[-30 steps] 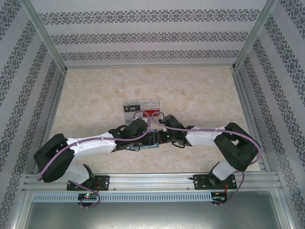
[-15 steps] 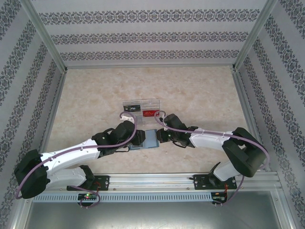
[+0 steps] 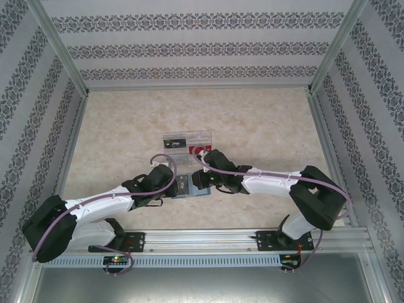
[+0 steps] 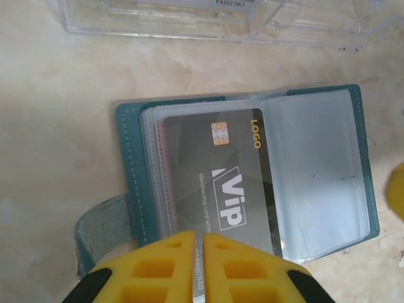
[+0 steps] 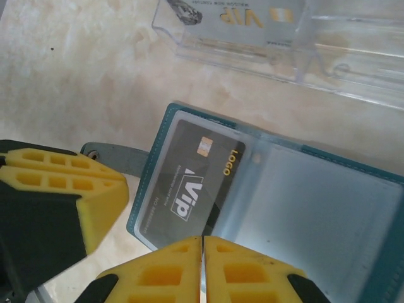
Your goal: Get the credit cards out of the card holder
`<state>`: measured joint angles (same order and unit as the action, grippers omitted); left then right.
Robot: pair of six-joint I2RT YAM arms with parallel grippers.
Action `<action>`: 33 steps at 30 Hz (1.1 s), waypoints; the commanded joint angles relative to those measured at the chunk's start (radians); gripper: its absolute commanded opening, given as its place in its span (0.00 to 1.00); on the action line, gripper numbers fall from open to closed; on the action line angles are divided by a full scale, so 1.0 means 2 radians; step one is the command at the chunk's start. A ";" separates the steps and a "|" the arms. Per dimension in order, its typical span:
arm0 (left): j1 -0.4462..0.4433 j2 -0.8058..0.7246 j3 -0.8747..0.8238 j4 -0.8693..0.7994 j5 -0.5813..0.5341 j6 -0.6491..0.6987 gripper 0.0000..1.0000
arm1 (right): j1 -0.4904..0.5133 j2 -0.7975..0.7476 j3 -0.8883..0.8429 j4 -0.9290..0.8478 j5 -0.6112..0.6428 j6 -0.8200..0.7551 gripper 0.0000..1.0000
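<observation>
The beige marbled table (image 3: 265, 120) is sitting inside patterned walls (image 3: 189, 50), and both arms are reaching in to meet near its middle. A clear plastic tray (image 3: 186, 140) is lying just beyond them, apart from the card holder (image 4: 315, 170), and is already carrying a VIP card (image 5: 221, 16) and a red card (image 3: 201, 149). The teal holder is lying open and flat on the table between the two grippers, just on the near side of the tray. The left gripper (image 4: 199, 268) is holding its fingers nearly closed beside a grey VIP card (image 4: 221, 183) that is lying among the clear sleeves of the holder's left page. The right gripper (image 5: 202, 268) is hanging over the holder's opposite page with its fingers pressed together; I cannot tell whether they are pinching anything. The holder's strap (image 4: 104, 221) is trailing out beside the left fingers.

Compared with half a second ago, the right gripper has slid leftward over the holder, covering more of it, and the left arm's elbow has stayed close to the near rail.
</observation>
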<state>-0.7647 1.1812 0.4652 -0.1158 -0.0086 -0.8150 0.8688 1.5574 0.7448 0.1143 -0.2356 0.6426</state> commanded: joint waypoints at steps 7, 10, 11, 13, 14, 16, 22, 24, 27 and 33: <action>0.009 0.028 -0.014 0.051 0.013 -0.001 0.13 | 0.008 0.067 0.038 0.012 -0.029 0.037 0.14; 0.009 0.033 -0.014 0.050 0.012 -0.002 0.13 | 0.009 0.080 0.042 0.014 -0.034 0.043 0.15; 0.009 0.033 -0.015 0.050 0.011 -0.003 0.13 | 0.010 0.084 0.043 0.015 -0.035 0.045 0.15; 0.009 0.035 -0.017 0.050 0.010 -0.005 0.13 | 0.010 0.090 0.045 0.017 -0.039 0.048 0.15; 0.009 0.037 -0.017 0.049 0.010 -0.006 0.13 | 0.010 0.093 0.046 0.017 -0.040 0.049 0.15; 0.009 0.040 -0.019 0.051 0.010 -0.007 0.13 | 0.010 0.096 0.046 0.016 -0.040 0.051 0.16; 0.008 0.049 -0.019 0.051 0.013 -0.009 0.11 | 0.010 0.094 0.040 0.007 -0.029 0.051 0.18; 0.009 0.050 -0.019 0.052 0.013 -0.010 0.11 | 0.010 0.098 0.040 0.009 -0.031 0.051 0.18; 0.009 0.051 -0.019 0.052 0.014 -0.010 0.11 | 0.010 0.105 0.042 0.014 -0.040 0.054 0.18; 0.008 0.048 -0.019 0.050 0.015 -0.012 0.08 | 0.010 0.110 0.046 0.016 -0.043 0.054 0.10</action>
<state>-0.7570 1.2701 0.4374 -0.0292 0.0151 -0.8257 0.8753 1.7561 0.8165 0.1322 -0.3046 0.7380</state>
